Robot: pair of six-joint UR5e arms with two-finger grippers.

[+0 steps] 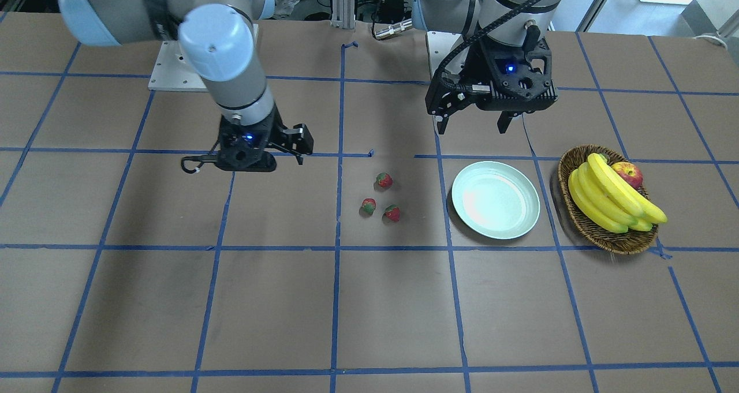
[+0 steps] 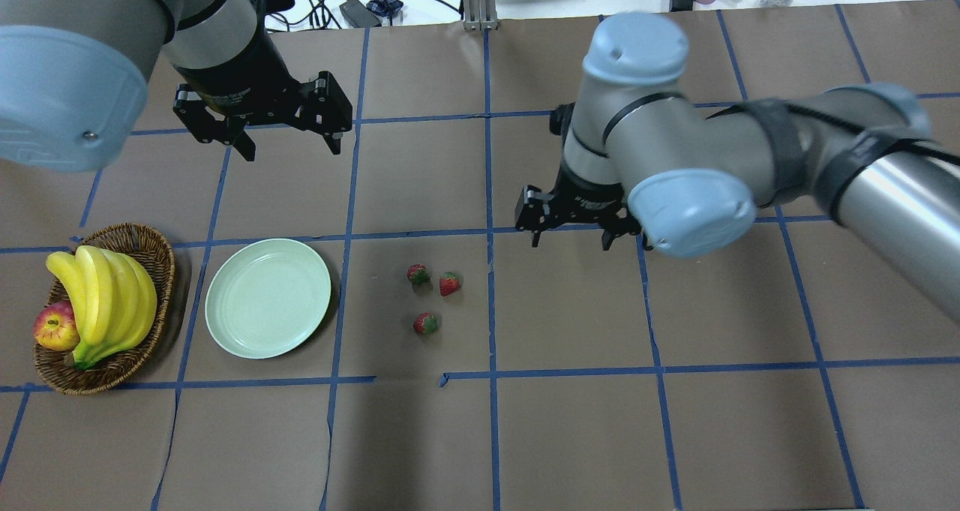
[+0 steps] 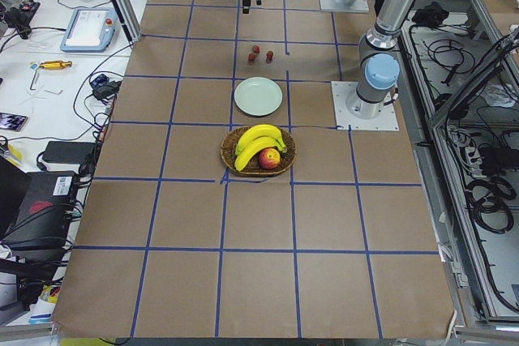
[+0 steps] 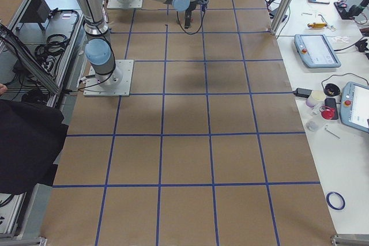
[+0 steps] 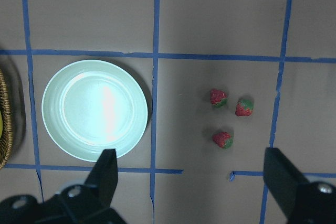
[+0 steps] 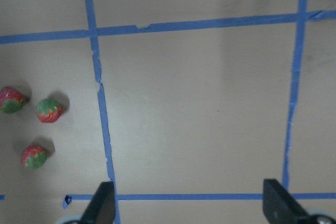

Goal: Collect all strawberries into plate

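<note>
Logging bench (image 2: 570, 436) state: brown paper with a blue tape grid, all items on the robot's left half and centre.

Left tool (image 2: 291, 149): hangs above the bench beyond the plate, jaws spread wide, nothing between them. Right tool (image 2: 570, 242): hangs over the square on the far side of the fruit from the plate, jaws likewise wide and empty.

Wicker basket (image 2: 157, 271): at the far left, holds bananas (image 2: 105, 293) and an apple (image 2: 55, 326). Not part of the task.

Plate (image 2: 268, 298): just beside the basket, flat on the bench, nothing in it. Glossy and shallow, so it probably slides if knocked.

Strawberry A (image 2: 418, 274), strawberry B (image 2: 449, 284) and strawberry C (image 2: 425, 323) lie on bare bench in the square next to the plate's, well apart from its rim. A and B sit close together but do not touch. C lies apart from them, nearer the robot. None collected yet.

Handling estimate:
- Very light and small against the jaw span.
- Whether they are real and soft or hard replicas cannot be told, so assume they crush and close gently.
- The tapered, rounded bodies may roll or squirt out of a pinch.
- Best hold: from above, across the widest red part just below the green cap.
- C looks easiest to take first, since a finger lowered for A or B could nudge its neighbour.
</note>
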